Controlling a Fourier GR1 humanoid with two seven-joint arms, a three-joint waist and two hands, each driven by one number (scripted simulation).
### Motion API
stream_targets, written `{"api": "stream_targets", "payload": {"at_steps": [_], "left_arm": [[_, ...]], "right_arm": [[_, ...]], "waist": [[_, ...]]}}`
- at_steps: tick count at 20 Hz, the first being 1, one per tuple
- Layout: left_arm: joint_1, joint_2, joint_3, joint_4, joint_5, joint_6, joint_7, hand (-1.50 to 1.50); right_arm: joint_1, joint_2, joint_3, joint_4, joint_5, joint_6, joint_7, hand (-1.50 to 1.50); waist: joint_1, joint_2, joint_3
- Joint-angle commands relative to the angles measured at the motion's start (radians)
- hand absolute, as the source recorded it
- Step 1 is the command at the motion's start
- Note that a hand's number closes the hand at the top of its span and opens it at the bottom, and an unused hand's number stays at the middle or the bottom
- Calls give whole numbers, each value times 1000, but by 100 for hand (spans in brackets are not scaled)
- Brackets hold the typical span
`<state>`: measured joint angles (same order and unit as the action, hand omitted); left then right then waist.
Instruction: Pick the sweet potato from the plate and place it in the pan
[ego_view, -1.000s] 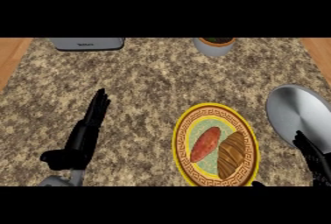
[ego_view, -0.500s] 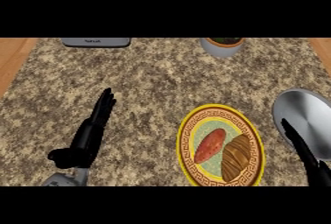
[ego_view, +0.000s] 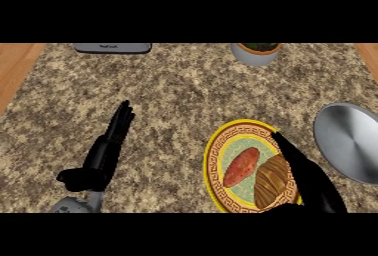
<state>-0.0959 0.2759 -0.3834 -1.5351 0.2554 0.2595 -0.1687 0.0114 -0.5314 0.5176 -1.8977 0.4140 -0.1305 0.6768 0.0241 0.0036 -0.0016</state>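
An orange-red sweet potato (ego_view: 241, 167) lies on a yellow-rimmed patterned plate (ego_view: 221, 138) at the lower right of the counter, next to a brown ridged food item (ego_view: 270, 181). The grey round pan (ego_view: 350, 142) sits at the right edge, beside the plate. My right hand (ego_view: 306, 176) comes up from the bottom edge with straight fingers over the plate's right rim, its fingertips (ego_view: 278, 136) close to the brown item and right of the sweet potato; it holds nothing. My left hand (ego_view: 108, 146) rests open on the counter at the lower left, fingers pointing away.
A grey appliance (ego_view: 112, 47) stands at the back left edge. At the back right is a grey pot holding a plant (ego_view: 256, 52). Wooden surfaces (ego_view: 16, 67) flank the stone counter on both sides.
My right hand has moved left from over the pan to over the plate's right side. The view has shifted slightly. The left hand has stayed where it was.
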Motion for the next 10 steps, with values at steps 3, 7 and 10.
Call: {"api": "stream_targets", "payload": {"at_steps": [3,7,10], "left_arm": [[-5,16,67,10,5,-47,17,0],[-19,-55,79,24,-49,-43,30,0],[92,-47,49,-102,-69,-34,65,0]], "right_arm": [[-91,139,70,201,95,54,42,-150],[-96,219,34,192,136,97,71,-150],[-104,276,67,170,190,127,157,-150]], "waist": [[-18,-2,2],[-24,-4,2],[-20,-5,2]]}}
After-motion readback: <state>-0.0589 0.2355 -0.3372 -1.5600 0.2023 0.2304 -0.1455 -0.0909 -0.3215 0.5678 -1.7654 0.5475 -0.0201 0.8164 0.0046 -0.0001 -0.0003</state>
